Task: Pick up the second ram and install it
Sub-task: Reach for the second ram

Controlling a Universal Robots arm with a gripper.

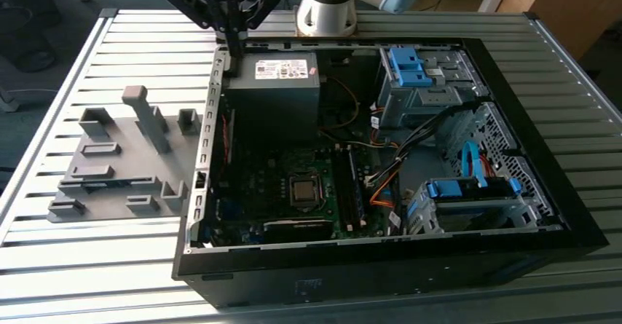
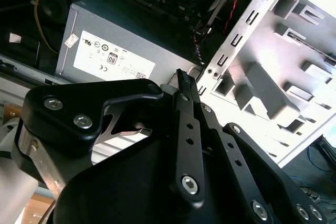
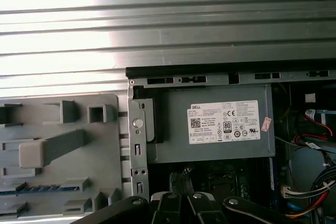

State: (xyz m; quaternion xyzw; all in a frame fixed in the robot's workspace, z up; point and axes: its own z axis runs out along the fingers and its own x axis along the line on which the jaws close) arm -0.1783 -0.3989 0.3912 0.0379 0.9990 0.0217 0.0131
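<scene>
One claw [image 1: 233,45] | closed, empty | near power supply [image 1: 280,76] | second ram [image 3: 37,188] in fixture [image 3: 107,148]

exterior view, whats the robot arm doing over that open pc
The arm's gripper hovers shut, nothing visibly held, over the edge of the open computer case by the power supply. A ram stick lies in a slot of the grey fixture plate beside the case, not yet picked up.

White printed label [image 3: 224,122] on PSU [image 3: 173,149]; fine print unreadable
</scene>
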